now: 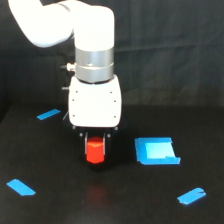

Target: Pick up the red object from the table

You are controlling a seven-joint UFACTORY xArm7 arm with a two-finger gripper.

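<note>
Exterior view shows the red object [95, 151] near the middle of the surface [60, 205], pinched between the dark fingers of my hand [95, 146]. I cannot tell whether it is touching or just clear. I judge the grasp made; next I need a straight lift, steady grip. A blue square patch [156, 151] lies beside it.

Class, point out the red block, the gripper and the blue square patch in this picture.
red block [95, 152]: exterior view, middle of its front face.
gripper [95, 148]: exterior view, midway between its fingertips, around the block.
blue square patch [156, 150]: exterior view, centre of the patch.
</note>
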